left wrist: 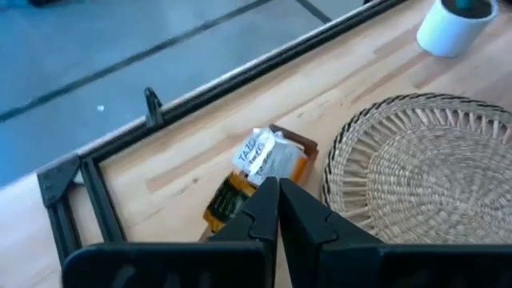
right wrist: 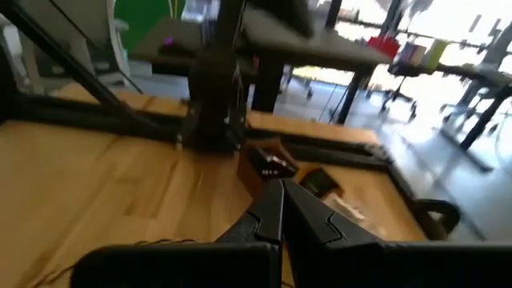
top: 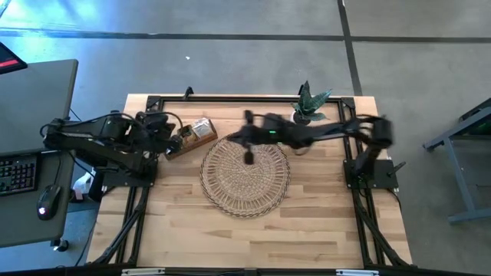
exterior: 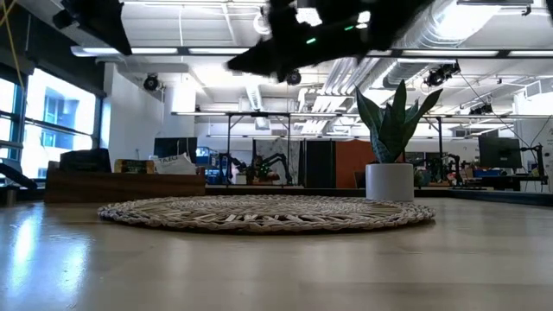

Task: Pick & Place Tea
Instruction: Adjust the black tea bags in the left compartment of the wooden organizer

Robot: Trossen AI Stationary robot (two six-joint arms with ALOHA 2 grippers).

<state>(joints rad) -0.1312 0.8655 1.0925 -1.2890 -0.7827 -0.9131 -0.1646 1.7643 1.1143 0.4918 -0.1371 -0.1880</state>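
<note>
The tray (top: 245, 178) lies mid-surface (top: 307, 230); the box (top: 192, 136) just beside it to the left, the plant (top: 310, 106) behind-right.

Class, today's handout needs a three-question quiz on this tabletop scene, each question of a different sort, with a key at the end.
1. True or false: the wicker tray has tea sachets lying on it.
2. Which gripper hangs above the far edge of the tray? A) left gripper B) right gripper
3. Fill in: the potted plant stands near the table's far edge, on the ____ arm's side.

Key
1. False; the tray's weave shows bare in the high and low views.
2. B; the left gripper is by the wooden box holding tea sachets.
3. Right.
</note>
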